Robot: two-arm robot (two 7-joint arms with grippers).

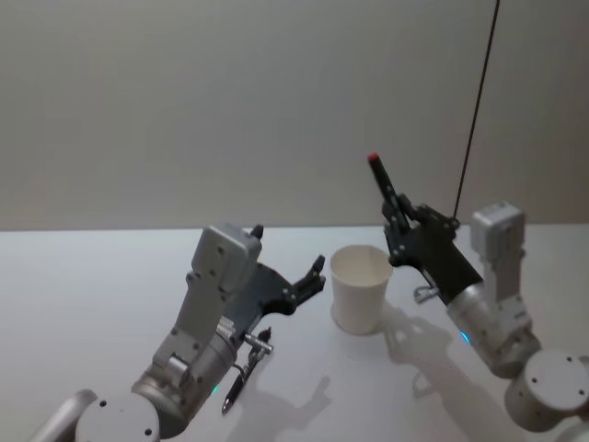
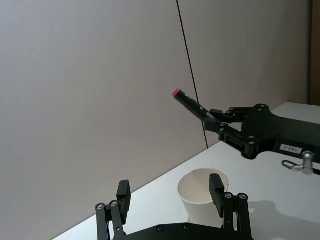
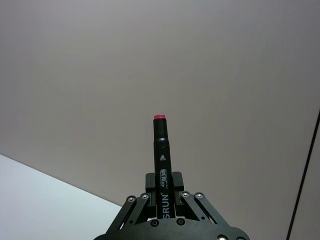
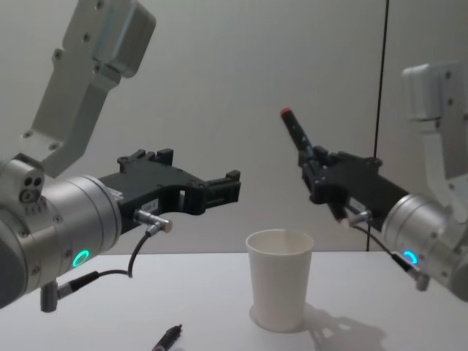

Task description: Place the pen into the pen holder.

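Observation:
A black pen (image 1: pixel 382 187) with a red cap stands tilted in the air, cap end up, with my right gripper (image 1: pixel 398 214) shut on its middle. It hangs above and just right of the pen holder (image 1: pixel 361 288), a white paper cup standing upright on the table. The chest view shows the pen (image 4: pixel 296 135) well above the cup (image 4: pixel 278 281). In the right wrist view the pen (image 3: pixel 161 145) rises from between the fingers (image 3: pixel 149 183). My left gripper (image 1: pixel 287 250) hovers open left of the cup, holding nothing; its fingers (image 2: pixel 216 186) frame the cup (image 2: pixel 200 192).
A dark pen-like object (image 4: pixel 167 338) lies on the white table (image 1: pixel 92 276) near the front, under my left arm. A thin black cable (image 1: pixel 474 110) hangs down behind the right arm. A plain wall closes off the back.

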